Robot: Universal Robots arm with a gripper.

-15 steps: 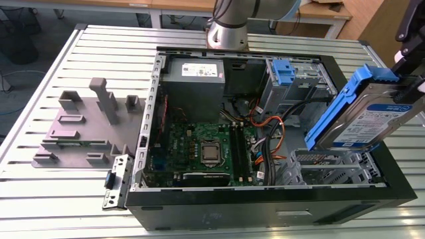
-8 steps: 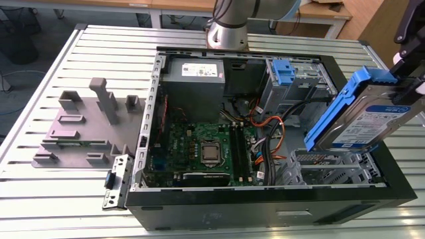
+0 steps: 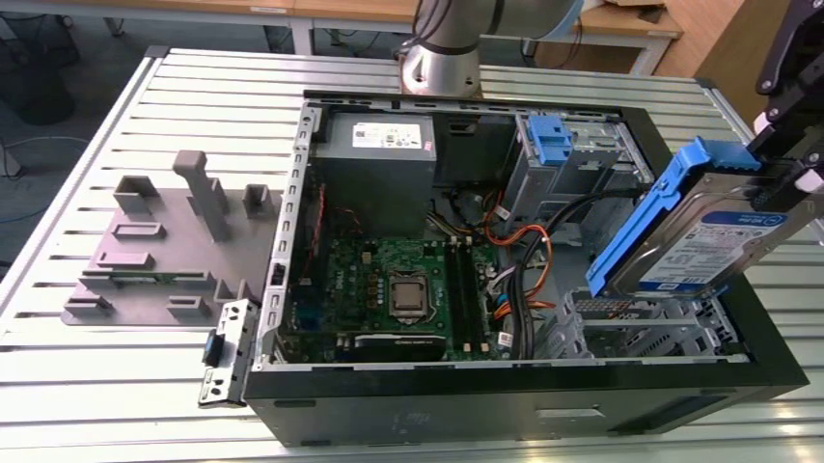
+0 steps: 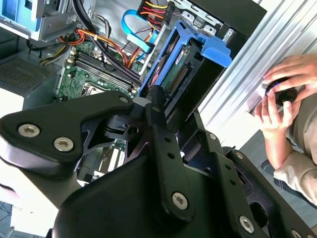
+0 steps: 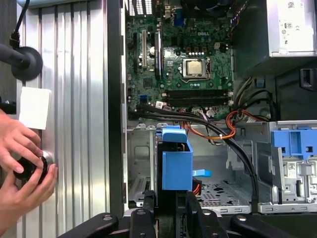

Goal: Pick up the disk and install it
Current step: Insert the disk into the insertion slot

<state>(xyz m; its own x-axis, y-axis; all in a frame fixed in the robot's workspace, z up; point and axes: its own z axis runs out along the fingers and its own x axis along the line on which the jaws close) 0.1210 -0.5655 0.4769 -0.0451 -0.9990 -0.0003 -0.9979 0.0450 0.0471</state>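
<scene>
Fingers (image 5: 148, 208) clamped on disk (image 3: 701, 236), tilted over open drive cage (image 3: 644, 333) beside case wall (image 3: 762, 338).

Open computer case (image 3: 515, 397), grey moulded holder (image 3: 142, 262)

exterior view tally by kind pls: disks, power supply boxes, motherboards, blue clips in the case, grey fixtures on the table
disk: 1
power supply box: 1
motherboard: 1
blue clip: 1
grey fixture: 1
total: 5
</scene>
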